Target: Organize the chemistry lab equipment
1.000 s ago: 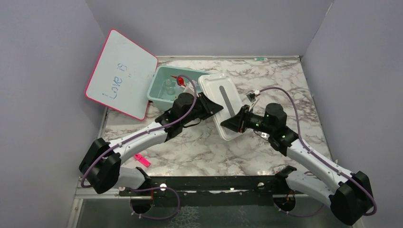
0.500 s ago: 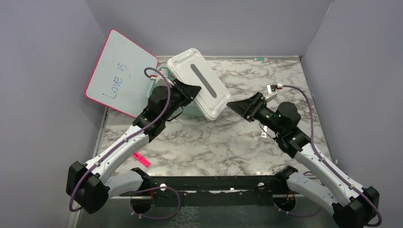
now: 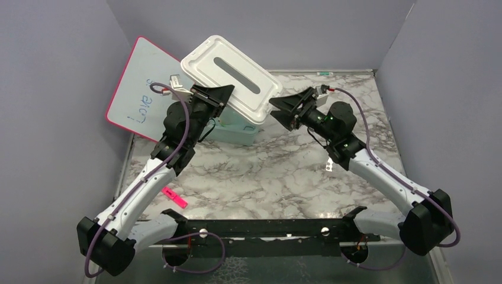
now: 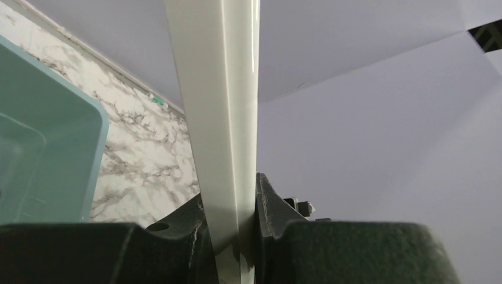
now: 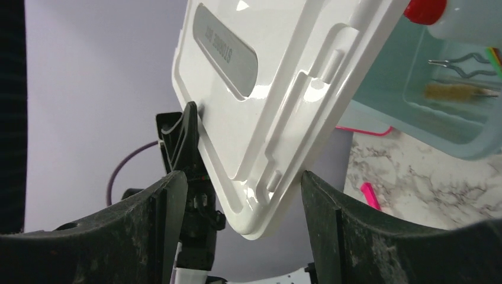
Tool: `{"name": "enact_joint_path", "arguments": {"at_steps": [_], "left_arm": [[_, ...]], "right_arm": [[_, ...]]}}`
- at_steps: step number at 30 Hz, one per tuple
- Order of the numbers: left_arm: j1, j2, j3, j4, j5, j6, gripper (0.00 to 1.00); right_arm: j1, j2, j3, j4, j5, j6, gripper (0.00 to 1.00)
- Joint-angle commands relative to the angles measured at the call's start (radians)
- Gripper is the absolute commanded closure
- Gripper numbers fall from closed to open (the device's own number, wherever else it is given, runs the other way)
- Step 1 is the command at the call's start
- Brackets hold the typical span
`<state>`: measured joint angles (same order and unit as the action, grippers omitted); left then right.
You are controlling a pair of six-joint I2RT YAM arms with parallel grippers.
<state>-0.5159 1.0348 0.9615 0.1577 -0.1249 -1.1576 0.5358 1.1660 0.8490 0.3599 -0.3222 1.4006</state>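
My left gripper [image 3: 220, 94] is shut on the edge of a white bin lid [image 3: 231, 72] and holds it tilted in the air above the teal bin [image 3: 238, 133]. The left wrist view shows the lid's rim [image 4: 228, 106] pinched between the jaws of that gripper [image 4: 232, 236]. My right gripper [image 3: 278, 107] is open at the lid's right corner [image 5: 278, 89], which sits between its spread fingers [image 5: 244, 219] untouched. Inside the bin [image 5: 414, 121] lie a clear squeeze bottle with a red cap [image 5: 426, 9] and metal tongs [image 5: 465, 62].
A pink-edged whiteboard [image 3: 139, 89] leans against the left wall behind the left arm. A pink highlighter [image 3: 175, 197] lies on the marble table [image 3: 284, 177] near the left arm's base. Grey walls close in the back and sides.
The right gripper let go of the lid and opened wide. The left gripper carried the lid up and back-left, from beside the bin to above it. Both arms reached further back.
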Motion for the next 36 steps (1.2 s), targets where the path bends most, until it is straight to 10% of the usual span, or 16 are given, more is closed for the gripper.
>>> {"name": "enact_joint_path", "arguments": {"at_steps": [1,9,16,26,36], "left_arm": [[0.011,-0.021,0.021,0.114,-0.022,-0.125,1.00],[0.013,-0.024,0.000,0.158,-0.045,-0.177,1.00],[0.016,-0.068,-0.038,0.137,-0.091,-0.144,1.00],[0.020,-0.180,-0.096,-0.231,-0.069,0.106,0.22],[0.020,-0.324,0.017,-0.665,-0.312,0.478,0.12]], "right_arm": [[0.005,0.058,0.086,0.125,-0.036,0.093,0.26],[0.030,0.182,0.140,0.180,-0.056,0.148,0.35],[0.034,0.201,0.086,0.315,-0.044,0.189,0.72],[0.033,0.176,0.033,0.290,-0.069,0.159,0.99],[0.033,0.366,0.139,0.355,-0.095,0.079,0.99]]}}
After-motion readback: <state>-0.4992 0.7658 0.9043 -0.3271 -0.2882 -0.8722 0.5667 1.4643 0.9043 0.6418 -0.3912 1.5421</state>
